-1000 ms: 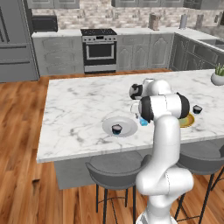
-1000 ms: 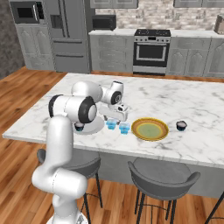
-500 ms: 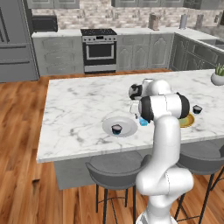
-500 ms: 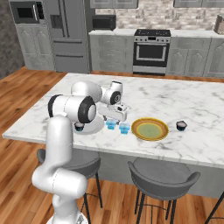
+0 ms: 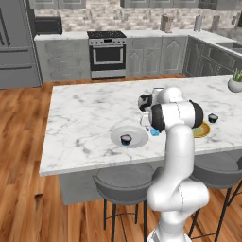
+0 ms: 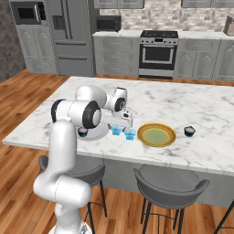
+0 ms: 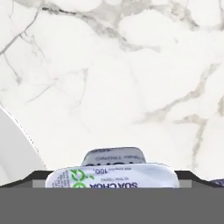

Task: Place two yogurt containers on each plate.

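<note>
The marble bench (image 6: 192, 105) carries a grey plate (image 5: 129, 136) holding one black cup (image 5: 125, 139), and a yellow plate (image 6: 156, 135) with a second black cup (image 6: 189, 131) off to its side. Two blue cups (image 6: 130, 134) stand between the plates, under the pincer (image 6: 124, 122). Whether it is apart or together I cannot tell, though a cup's lid (image 7: 114, 177) sits right at its tips.

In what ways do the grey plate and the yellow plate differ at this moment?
The grey plate is plain light grey; the yellow plate is golden with a greenish centre. The grey plate carries one dark yogurt cup; the yellow plate carries nothing. The grey plate lies partly behind the robot's arm in the right base view; the yellow plate is in plain sight there. Both are flat, round and rest on the marble island.
</note>
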Tool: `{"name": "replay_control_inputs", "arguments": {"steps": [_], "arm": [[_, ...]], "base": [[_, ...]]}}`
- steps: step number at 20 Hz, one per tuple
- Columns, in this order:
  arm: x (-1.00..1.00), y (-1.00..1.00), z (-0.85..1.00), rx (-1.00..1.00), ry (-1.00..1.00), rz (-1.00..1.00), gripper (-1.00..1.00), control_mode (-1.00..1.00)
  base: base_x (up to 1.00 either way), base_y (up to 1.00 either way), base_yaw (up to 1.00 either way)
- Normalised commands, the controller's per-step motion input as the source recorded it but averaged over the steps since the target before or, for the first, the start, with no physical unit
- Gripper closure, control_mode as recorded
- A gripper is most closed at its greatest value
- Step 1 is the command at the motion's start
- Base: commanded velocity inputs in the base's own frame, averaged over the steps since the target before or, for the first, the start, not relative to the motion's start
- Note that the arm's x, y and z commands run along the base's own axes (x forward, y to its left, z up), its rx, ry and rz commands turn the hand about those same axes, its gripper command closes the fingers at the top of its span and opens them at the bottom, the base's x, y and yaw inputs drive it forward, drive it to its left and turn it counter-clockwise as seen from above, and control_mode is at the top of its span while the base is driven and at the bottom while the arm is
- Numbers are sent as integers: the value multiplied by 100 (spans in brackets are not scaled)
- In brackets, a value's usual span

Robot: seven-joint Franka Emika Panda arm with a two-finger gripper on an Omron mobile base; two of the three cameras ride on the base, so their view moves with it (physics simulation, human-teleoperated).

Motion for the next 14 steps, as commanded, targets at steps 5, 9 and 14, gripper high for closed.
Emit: {"name": "replay_control_inputs", "arguments": {"steps": [5, 9, 14], "arm": [[0, 0, -11, 0, 0, 12, 100, -100], [-3, 0, 0, 0, 0, 6, 100, -100], [-15, 0, 21, 1, 0, 0, 100, -100]], "base": [[0, 0, 0], [0, 0, 0], [0, 0, 0]]}}
